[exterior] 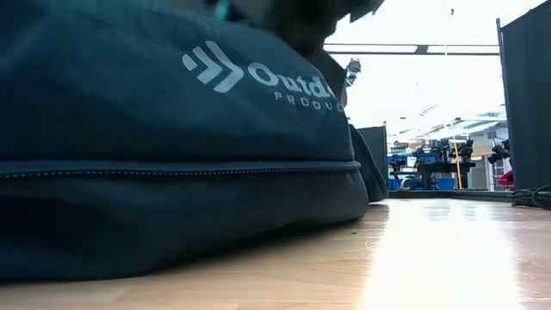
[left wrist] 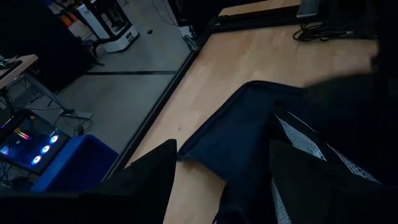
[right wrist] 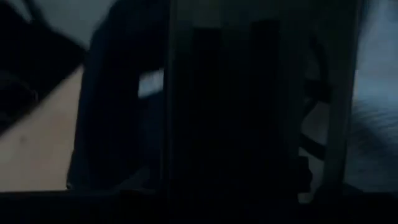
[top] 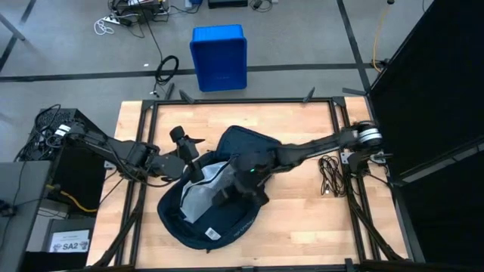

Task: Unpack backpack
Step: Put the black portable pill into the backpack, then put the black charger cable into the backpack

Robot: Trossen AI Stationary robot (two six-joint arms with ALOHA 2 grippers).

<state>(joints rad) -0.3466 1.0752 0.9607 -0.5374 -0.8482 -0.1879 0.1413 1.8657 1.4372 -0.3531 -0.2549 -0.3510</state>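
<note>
Two grippers at backpack [top: 227,189]: left gripper [left wrist: 221,180] spread, holding nothing; right gripper [top: 227,198] inside, grip untellable; slow withdrawal advised.

Left arm stretched in from the left, claw [top: 198,168] with fingers [left wrist: 146,180] spread apart. Right arm reaching across from the right, elbow bent, claw [top: 227,195] pointing down, its fingers' state unclear
</note>
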